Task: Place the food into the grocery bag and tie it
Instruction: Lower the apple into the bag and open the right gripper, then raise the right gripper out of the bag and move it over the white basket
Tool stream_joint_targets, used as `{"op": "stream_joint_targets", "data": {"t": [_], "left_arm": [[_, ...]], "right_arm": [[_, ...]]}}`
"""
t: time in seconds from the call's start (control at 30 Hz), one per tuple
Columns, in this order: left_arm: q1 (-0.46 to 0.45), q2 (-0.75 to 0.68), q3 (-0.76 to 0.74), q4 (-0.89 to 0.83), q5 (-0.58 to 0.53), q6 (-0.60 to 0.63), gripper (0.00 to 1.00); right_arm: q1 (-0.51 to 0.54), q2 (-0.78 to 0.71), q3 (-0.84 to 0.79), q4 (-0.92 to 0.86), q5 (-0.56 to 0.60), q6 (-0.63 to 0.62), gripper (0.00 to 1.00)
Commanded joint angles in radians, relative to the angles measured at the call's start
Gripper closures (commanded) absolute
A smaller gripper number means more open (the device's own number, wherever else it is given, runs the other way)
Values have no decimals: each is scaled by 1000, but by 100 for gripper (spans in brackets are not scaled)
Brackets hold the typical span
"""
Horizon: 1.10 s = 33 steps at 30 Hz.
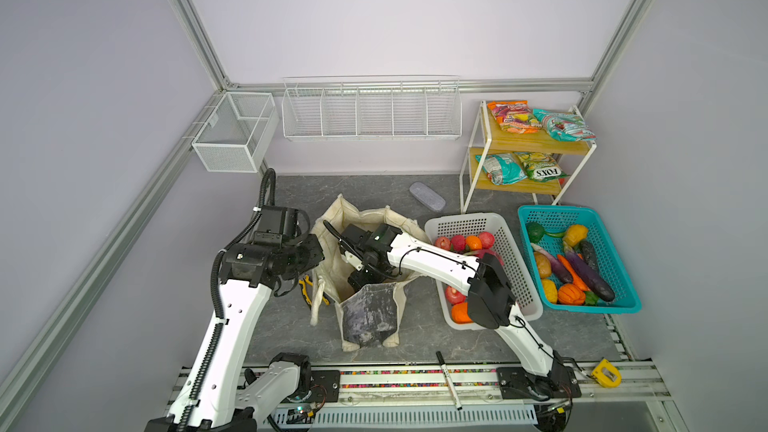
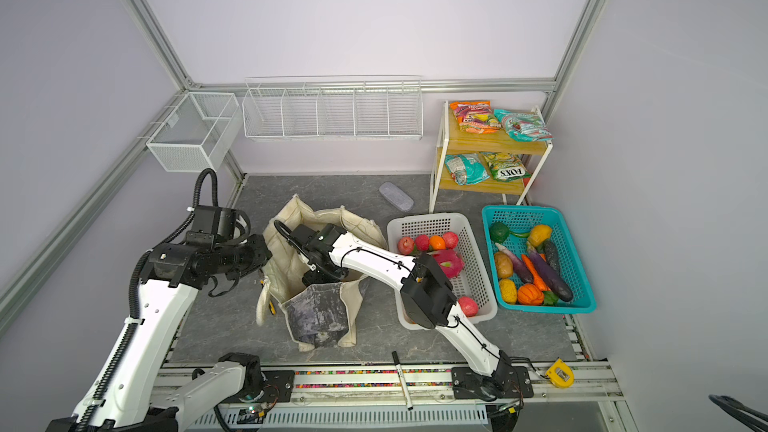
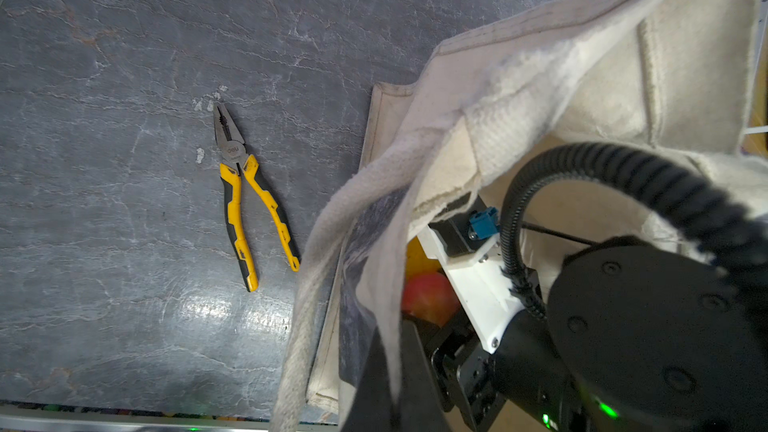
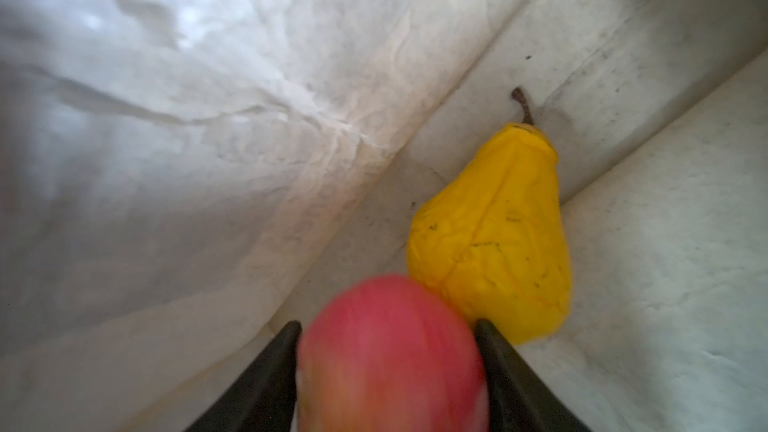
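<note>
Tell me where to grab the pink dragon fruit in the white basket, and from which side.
Probably grip the dragon fruit across its narrower middle, coming straight down from above: it lies flat in the white basket, whose walls block a sideways approach.

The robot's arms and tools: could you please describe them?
The left arm and right arm have white shells and black joints. Black ribbed conduit runs along the left, a thin black cable along the right. The right tool has black tapered fingers.
</note>
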Motion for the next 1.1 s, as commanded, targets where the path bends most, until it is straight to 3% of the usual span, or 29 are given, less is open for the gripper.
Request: {"op": "stream_joint_targets", "data": {"t": [0.0, 0.27, 0.6, 0.8, 0.87, 1.07], "left_arm": [[-4, -15, 21, 8, 9, 7, 100], [-4, -6, 18, 16, 12, 9, 100], [-4, 2, 16, 26, 18, 9, 100], [-4, -1, 12, 26, 18, 9, 100], [-4, -3, 10, 28, 18, 9, 100], [-4, -4, 8, 28, 17, 7, 100]], "right_arm": [[-10, 37, -30, -1, 33, 0, 29], [-9, 7, -23, 15, 50, -8, 11], [-10, -43, 71, -16, 82, -26, 0], [-10, -91, 189, -63, 106, -29, 6], [-13, -105, 236, -83, 121, -32, 12], [-23, -157, 356, -145, 165, -41, 12]]}}
